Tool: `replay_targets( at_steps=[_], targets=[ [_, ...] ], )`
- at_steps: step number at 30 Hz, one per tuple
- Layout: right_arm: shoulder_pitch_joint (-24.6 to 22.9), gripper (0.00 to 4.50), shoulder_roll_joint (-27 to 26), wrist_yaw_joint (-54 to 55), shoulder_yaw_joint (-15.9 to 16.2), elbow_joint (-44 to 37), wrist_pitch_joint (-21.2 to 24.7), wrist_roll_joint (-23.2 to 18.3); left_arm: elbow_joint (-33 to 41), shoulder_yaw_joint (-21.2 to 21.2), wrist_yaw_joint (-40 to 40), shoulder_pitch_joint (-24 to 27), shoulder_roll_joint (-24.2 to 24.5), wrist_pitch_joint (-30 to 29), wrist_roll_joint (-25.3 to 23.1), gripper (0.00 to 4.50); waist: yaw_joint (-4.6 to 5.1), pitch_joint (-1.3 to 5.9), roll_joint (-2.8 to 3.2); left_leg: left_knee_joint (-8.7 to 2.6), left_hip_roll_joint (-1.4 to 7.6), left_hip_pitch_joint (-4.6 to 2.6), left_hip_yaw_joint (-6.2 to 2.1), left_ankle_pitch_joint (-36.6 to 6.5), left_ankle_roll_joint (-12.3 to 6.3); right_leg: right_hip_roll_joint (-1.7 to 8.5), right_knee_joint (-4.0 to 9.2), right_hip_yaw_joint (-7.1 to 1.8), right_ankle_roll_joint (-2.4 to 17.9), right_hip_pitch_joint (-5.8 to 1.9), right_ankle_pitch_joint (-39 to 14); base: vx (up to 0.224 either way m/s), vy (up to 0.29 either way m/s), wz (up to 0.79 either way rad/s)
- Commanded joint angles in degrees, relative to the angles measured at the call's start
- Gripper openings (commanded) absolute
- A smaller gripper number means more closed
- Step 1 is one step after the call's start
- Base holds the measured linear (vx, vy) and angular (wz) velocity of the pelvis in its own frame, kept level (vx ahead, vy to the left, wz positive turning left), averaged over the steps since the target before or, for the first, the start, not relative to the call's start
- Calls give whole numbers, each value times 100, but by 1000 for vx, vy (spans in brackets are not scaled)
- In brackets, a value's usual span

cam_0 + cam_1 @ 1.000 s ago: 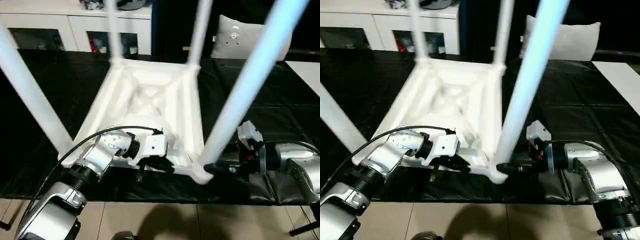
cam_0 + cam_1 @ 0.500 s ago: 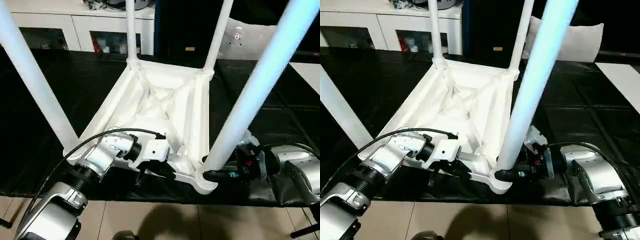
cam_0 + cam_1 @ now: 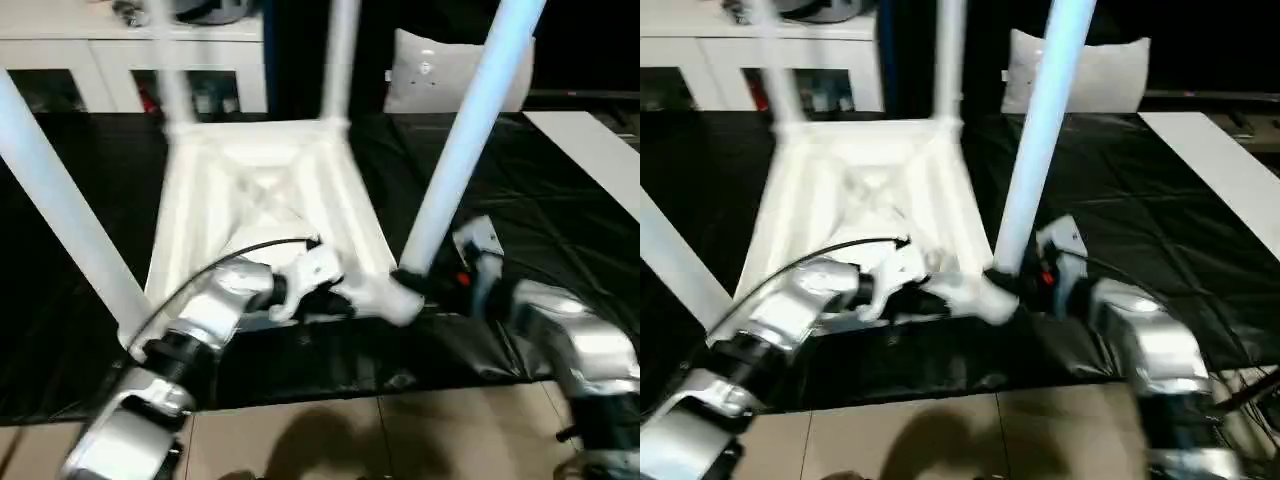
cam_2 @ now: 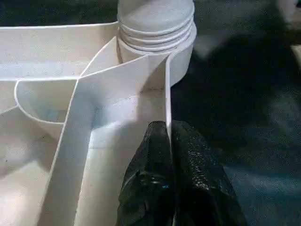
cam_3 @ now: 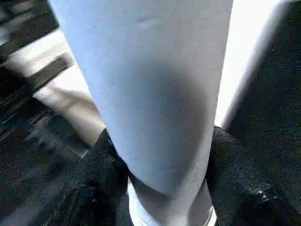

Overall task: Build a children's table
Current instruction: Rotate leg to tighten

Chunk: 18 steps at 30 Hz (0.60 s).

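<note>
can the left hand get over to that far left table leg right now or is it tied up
Probably not yet. The left hand is pinched on the tabletop's near rim wall, and the far left leg stands at the far corner.

Tops of all four legs (image 3: pixel 470 140) beyond the frame edge.

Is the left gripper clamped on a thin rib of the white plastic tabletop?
Yes, the left gripper has its two black fingers pinched shut on a thin upright rib.
</note>
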<state>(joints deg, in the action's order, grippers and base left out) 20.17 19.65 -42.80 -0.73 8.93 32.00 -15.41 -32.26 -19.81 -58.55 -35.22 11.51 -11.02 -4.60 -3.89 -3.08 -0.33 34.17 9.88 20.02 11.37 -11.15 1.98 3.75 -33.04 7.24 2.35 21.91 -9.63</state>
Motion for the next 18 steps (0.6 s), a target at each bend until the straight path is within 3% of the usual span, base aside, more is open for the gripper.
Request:
replay_targets(
  at_steps=[1, 2, 4, 6, 9, 12, 18],
  targets=[
    [218, 204, -488, 987, 49, 287, 89, 194, 149, -36, 466, -139, -682, -115, 176, 0, -57, 355, -70, -373, 354, -59, -233, -1079, -220, 646, 593, -351, 367, -214, -2752, 0, 0, 0],
    [218, 204, -488, 987, 49, 287, 89, 194, 149, -36, 466, -139, -682, -115, 176, 0, -57, 355, -70, -373, 354, -59, -233, -1079, -220, 646, 593, -351, 367, -214, -2752, 0, 0, 0],
    [272, 256, -761, 1222, -59, 376, -203, 152, 83, 7, 848, -194, -981, -200, 127, 0, -50, 370, -67, -380, 374, -42, -230, -926, -240, 642, 545, -374, 452, -222, -2421, 0, 0, 0],
    [261, 277, -801, 1196, -78, 374, -295, 117, 75, 7, 897, -203, -1021, -204, 109, 0, -65, 380, -69, -373, 373, -47, -220, -881, -282, 649, 532, -388, 496, -229, -2291, 0, 0, 0],
    [140, 307, -783, 1001, -103, 170, -308, 2, 76, -52, 843, -176, -827, -53, -74, 0, -136, 410, -42, -376, 406, -10, -221, -530, -445, 637, 407, -422, 689, -265, -1510, 0, 0, 0],
    [69, 334, -667, 760, -114, 76, -357, -58, 58, -58, 785, -163, -697, 50, -99, 0, -158, 402, -46, -381, 400, -12, -215, -608, -450, 653, 412, -425, 716, -279, -1516, 0, 0, 0],
    [-229, 389, 225, -560, 22, -229, -546, -221, 9, -141, 70, -89, -157, 740, -130, 0, -182, 382, -51, -390, 414, -24, -213, -805, -447, 653, 457, -422, 578, -280, -1813, 0, 0, 0]
  ],
)
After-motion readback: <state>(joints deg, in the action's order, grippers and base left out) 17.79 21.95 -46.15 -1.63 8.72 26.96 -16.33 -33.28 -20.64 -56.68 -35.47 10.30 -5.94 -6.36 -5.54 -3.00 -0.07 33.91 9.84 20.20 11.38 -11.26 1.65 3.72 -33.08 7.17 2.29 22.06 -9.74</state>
